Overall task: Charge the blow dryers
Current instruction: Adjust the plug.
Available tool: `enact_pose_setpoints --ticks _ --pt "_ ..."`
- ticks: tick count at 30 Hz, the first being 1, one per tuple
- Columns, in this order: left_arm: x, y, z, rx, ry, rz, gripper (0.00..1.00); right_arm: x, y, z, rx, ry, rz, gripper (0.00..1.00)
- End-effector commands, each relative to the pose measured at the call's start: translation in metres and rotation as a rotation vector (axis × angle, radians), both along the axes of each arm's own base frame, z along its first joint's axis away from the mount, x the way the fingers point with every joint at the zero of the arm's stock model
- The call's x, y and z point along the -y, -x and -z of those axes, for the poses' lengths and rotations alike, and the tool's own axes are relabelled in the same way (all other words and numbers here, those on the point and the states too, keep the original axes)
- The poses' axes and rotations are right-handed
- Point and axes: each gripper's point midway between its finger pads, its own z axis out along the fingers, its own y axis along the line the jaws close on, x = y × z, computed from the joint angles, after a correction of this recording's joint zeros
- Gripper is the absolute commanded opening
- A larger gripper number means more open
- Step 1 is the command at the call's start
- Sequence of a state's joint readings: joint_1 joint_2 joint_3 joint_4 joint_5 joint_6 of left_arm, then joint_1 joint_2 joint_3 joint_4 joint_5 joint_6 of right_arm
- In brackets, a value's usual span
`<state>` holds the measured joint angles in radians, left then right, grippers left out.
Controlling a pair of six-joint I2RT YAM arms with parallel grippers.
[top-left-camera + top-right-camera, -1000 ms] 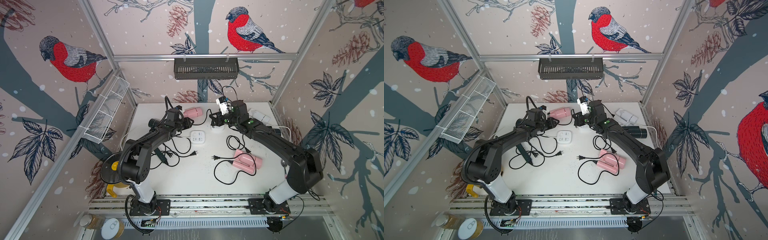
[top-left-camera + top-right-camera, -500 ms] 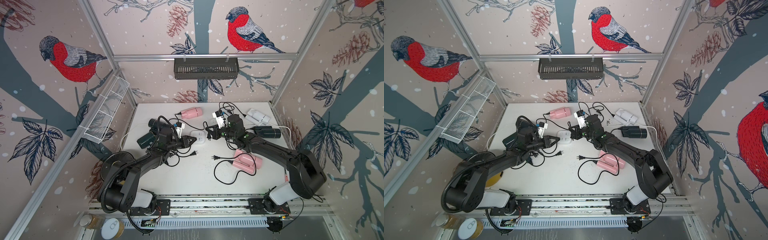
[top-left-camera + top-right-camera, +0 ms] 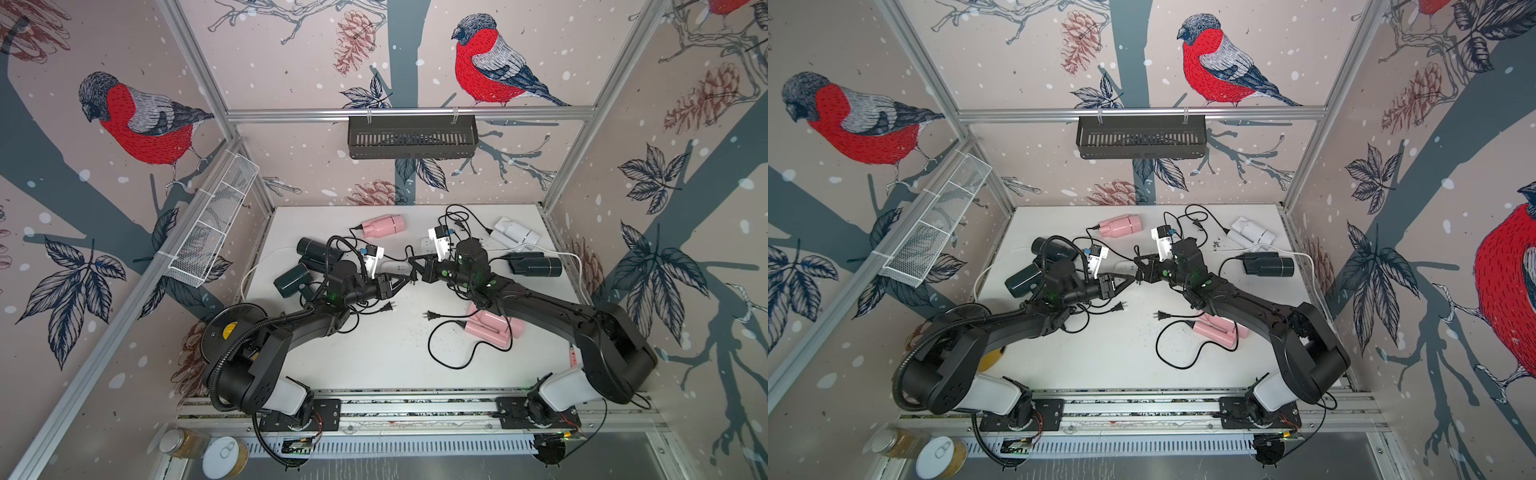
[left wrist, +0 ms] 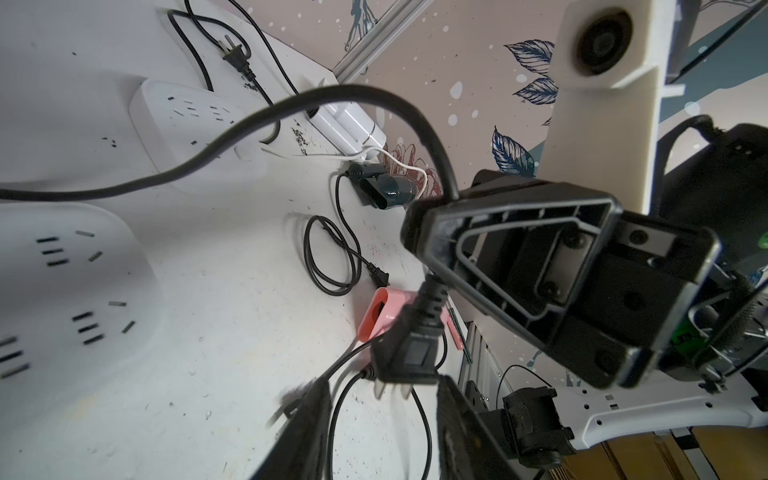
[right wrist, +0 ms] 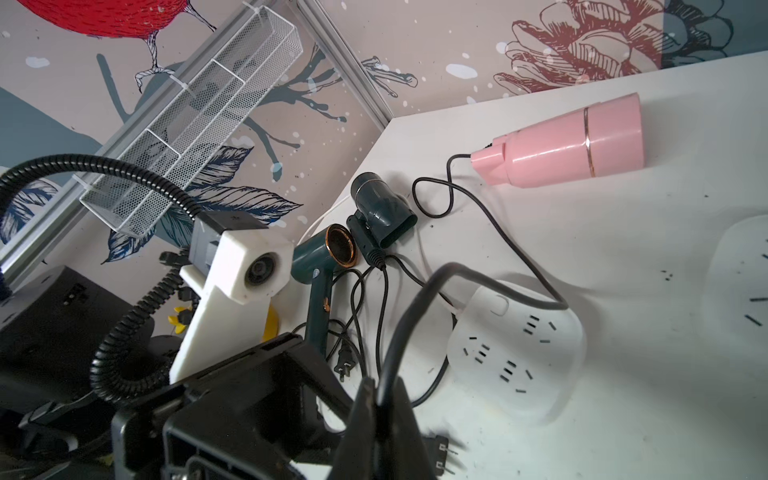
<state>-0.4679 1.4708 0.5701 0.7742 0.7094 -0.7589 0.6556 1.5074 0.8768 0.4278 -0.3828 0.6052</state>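
Between the spread fingers of my left gripper [image 4: 382,386] hangs the plug [image 4: 409,357]; my right gripper [image 5: 380,388] is clenched on its cord [image 5: 419,299]. If I close off-centre, or my right lets go too soon, the plug could twist or drop. Beyond lies the power strip [image 5: 515,345] on the speckled white table [image 3: 374,353]. The blow dryers [image 3: 534,266] lie scattered, a pink one [image 3: 382,226] at twelve o'clock and a dark pair [image 3: 313,249] at nine, with bird-papered walls [image 3: 311,174] behind.
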Motion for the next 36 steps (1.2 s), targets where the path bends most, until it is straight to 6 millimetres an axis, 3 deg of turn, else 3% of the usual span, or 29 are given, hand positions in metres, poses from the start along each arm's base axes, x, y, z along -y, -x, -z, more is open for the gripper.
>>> enact_pose_setpoints --ticks 1,11,19,24,29,36 --pt "0.01 0.0 -0.016 0.07 0.034 0.027 0.44 -0.001 -0.002 -0.012 0.012 -0.053 0.024 0.02" --pt "0.029 0.001 -0.008 0.102 -0.041 0.039 0.47 0.001 0.0 -0.011 -0.01 -0.065 0.03 0.02" --pt "0.026 -0.007 0.001 0.08 -0.107 -0.007 0.31 0.006 0.004 -0.009 -0.021 -0.07 0.043 0.03" --pt "0.024 -0.007 0.002 0.089 -0.144 -0.004 0.17 0.007 0.005 -0.008 -0.031 -0.055 0.032 0.18" --pt "0.017 -0.007 0.008 0.105 -0.22 -0.015 0.16 0.004 0.015 0.001 -0.089 0.005 -0.06 0.36" --pt "0.012 -0.004 0.013 0.125 -0.285 -0.014 0.16 0.006 0.031 0.017 -0.176 0.128 -0.128 0.39"
